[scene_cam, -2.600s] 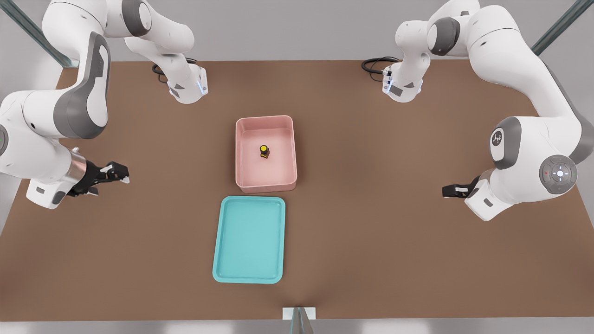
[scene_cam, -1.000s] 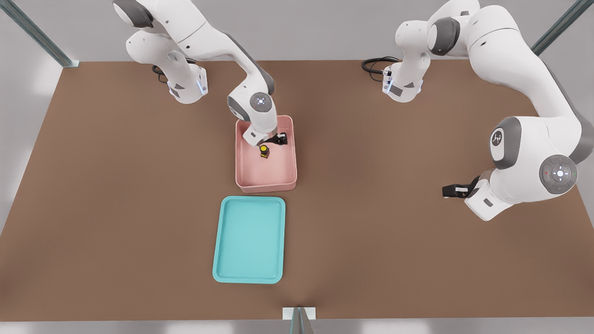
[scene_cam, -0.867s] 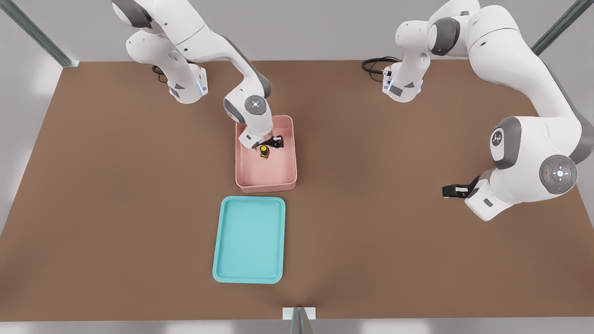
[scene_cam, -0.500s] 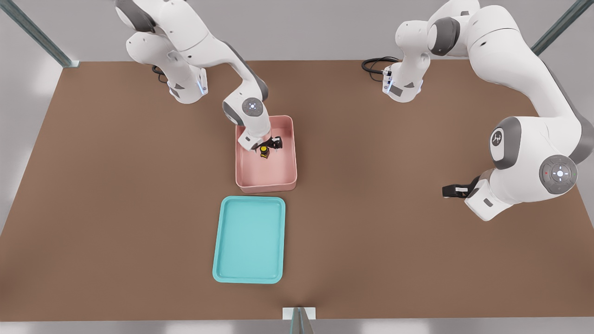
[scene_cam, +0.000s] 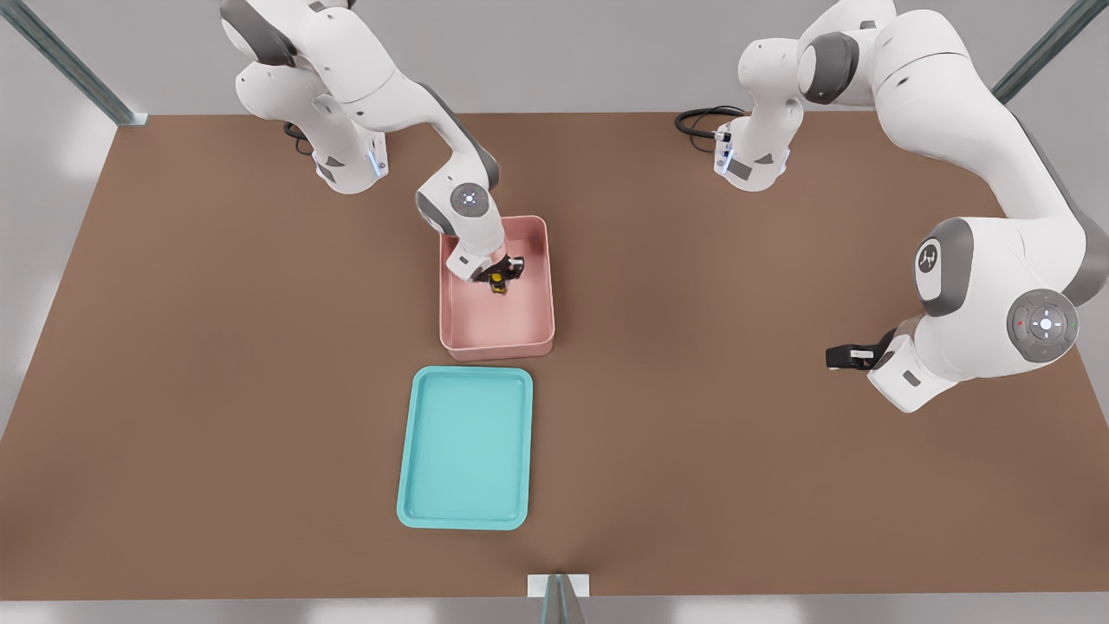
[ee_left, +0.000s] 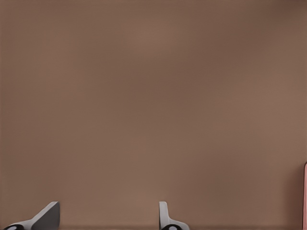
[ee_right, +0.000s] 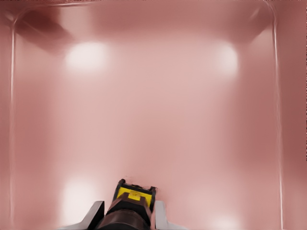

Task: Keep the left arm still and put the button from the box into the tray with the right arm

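Front view: inside the pink box [scene_cam: 498,325], the right arm's gripper [scene_cam: 500,276] clamps its fingers [ee_right: 159,215] around the yellow-capped button [ee_right: 134,201]; the turquoise tray [scene_cam: 465,449] lies just beside it.

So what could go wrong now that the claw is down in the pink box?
The claw sits in the box with a finger on each side of the tiny button, so a weak pinch could let it slip out on the lift. The walls are deep; sliding sideways too early might bump one. The tray has a low rim, so a dropped button could bounce out.
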Robot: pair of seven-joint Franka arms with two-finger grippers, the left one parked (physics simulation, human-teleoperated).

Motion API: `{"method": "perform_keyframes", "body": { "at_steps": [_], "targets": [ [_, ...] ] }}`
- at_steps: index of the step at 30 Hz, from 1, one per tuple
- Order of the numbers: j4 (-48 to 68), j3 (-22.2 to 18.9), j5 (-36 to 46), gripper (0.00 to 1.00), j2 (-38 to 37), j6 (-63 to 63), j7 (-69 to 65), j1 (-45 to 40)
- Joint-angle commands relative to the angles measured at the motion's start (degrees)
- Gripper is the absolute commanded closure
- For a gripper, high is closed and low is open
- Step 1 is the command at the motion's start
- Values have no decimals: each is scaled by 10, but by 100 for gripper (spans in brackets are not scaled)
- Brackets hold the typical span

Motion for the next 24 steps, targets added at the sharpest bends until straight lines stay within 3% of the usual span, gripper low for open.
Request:
{"method": "perform_keyframes", "body": {
  "at_steps": [1, 4, 10, 12, 15, 19, 22, 24],
  "targets": [
    [0, -1, 0, 57, 0, 1, -11, -1],
    [7, -15, 4, 57, -7, -8, -7, -3],
    [126, -20, 15, 57, -28, -228, -73, -4],
    [180, -54, 64, 58, -32, -282, -149, -6],
    [263, -90, 64, 59, -29, -353, -213, -12],
    [462, -138, 66, 59, 76, -400, -354, -46],
    [615, -139, 99, 60, 215, -386, -400, -71],
    [654, -135, 114, 61, 271, -323, -409, -79]
  ]
}}
